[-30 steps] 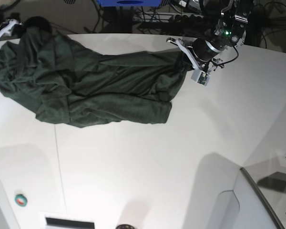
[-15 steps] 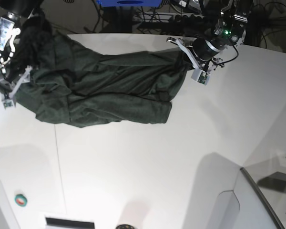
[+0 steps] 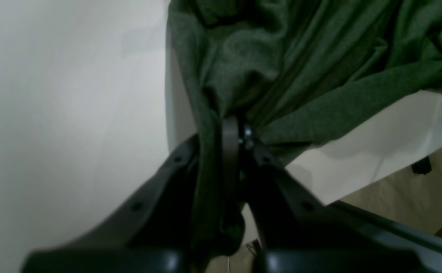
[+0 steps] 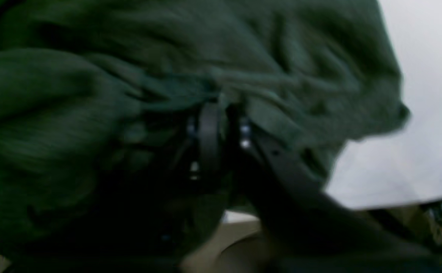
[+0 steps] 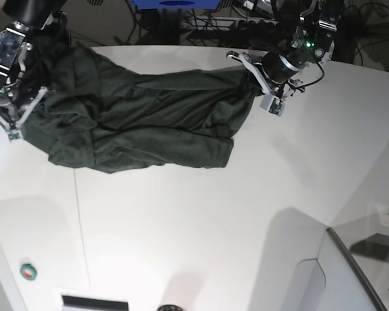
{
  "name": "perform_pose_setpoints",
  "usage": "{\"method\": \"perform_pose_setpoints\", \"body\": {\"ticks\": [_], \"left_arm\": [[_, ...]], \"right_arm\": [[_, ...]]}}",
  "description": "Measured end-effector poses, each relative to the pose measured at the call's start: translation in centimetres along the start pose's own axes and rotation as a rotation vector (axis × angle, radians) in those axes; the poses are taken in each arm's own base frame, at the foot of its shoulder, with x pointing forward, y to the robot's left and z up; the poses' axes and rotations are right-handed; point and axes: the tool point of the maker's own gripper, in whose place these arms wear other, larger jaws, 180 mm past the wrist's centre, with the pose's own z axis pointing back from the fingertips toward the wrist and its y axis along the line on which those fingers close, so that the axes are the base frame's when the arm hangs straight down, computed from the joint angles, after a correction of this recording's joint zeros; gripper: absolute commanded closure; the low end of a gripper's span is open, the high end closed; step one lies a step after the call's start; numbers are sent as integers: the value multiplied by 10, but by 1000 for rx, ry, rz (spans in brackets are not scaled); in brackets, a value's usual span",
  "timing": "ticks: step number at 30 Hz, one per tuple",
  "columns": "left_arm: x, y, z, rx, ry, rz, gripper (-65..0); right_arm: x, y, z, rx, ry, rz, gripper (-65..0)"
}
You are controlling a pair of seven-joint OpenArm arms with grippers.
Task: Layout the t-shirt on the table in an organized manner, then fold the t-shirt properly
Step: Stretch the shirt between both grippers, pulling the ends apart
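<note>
Fingers of my left gripper (image 3: 233,141) are pinching a bunched fold of the t-shirt (image 5: 142,123) at its far end, the dark jaws pressed tight with cloth squeezed between them. My left arm is reaching in low from the table's (image 5: 201,220) back edge, wrist angled down toward the fabric. My right gripper (image 4: 221,129) is clenching on the opposite end, buried in rumpled cloth, its arm leaning in from the other corner. Between my two claws the shirt is lying in a crumpled band of soft, thin, dark green knit, creased into long ridges, resting on the glossy white tabletop with its thin dark seam line (image 5: 80,220).
</note>
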Motion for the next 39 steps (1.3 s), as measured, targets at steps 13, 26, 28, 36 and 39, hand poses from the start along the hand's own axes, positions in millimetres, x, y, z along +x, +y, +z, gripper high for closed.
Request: {"method": "perform_pose_setpoints", "body": {"ticks": [13, 26, 28, 36, 39], "left_arm": [[0, 0, 0, -2, 1, -4, 0], [1, 1, 0, -1, -1, -5, 0], [0, 2, 1, 2, 2, -9, 0], [0, 3, 1, 5, 2, -12, 0], [-1, 2, 1, 3, 4, -10, 0]], "right_arm": [[-65, -59, 35, -167, 54, -172, -5], [-52, -64, 52, -204, 61, -184, -305], [-26, -70, 55, -220, 1, -153, -302], [17, -49, -19, -14, 64, -101, -11], [23, -49, -39, 37, 54, -123, -27]]}}
